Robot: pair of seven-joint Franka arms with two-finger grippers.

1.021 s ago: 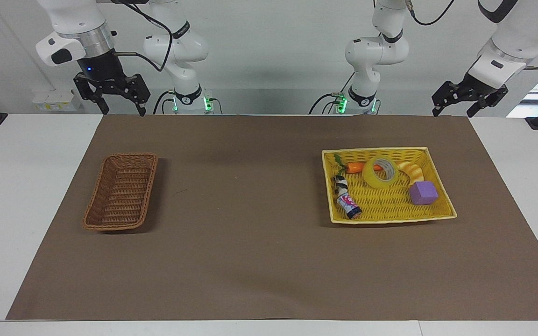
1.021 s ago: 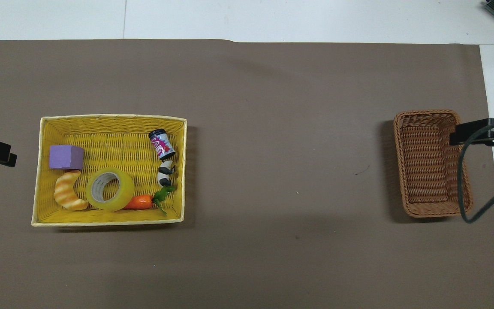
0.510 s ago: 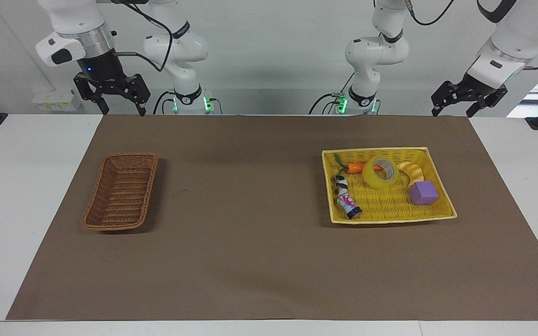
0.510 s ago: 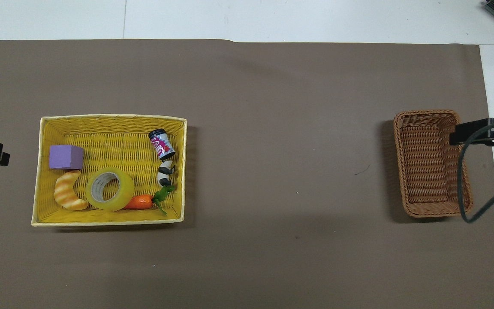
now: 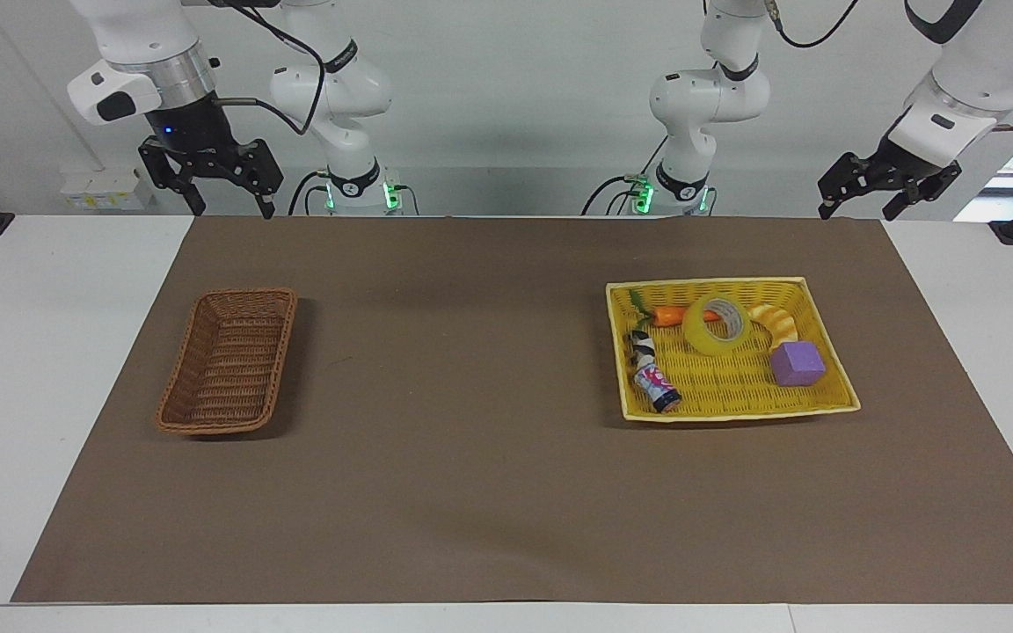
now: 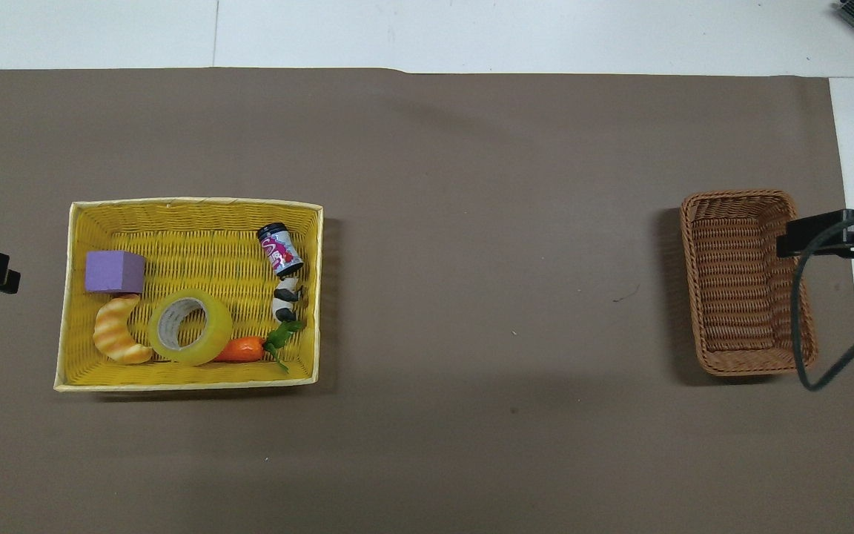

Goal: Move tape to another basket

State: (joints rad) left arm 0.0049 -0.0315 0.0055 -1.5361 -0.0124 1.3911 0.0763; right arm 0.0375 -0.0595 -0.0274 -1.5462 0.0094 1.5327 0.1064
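A glossy, translucent yellow roll of tape (image 5: 717, 324) with a white printed core, its print unreadable, lies in the woven yellow tray (image 5: 824, 406) at the facing view's centre right. One ribbed brown wicker basket (image 5: 227, 360) sits at centre left. The left gripper (image 5: 890, 187), upper right, and the right gripper (image 5: 210, 184), upper left, both hang released.

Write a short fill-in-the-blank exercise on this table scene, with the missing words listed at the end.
1. The tape lies in the ____ tray, between the carrot and the croissant.
2. The brown wicker basket holds ____.
3. The purple block is ____ from the robots than the tape.
4. The left tool and the right tool both hang ____, holding nothing.

Missing words: yellow; nothing; farther; open
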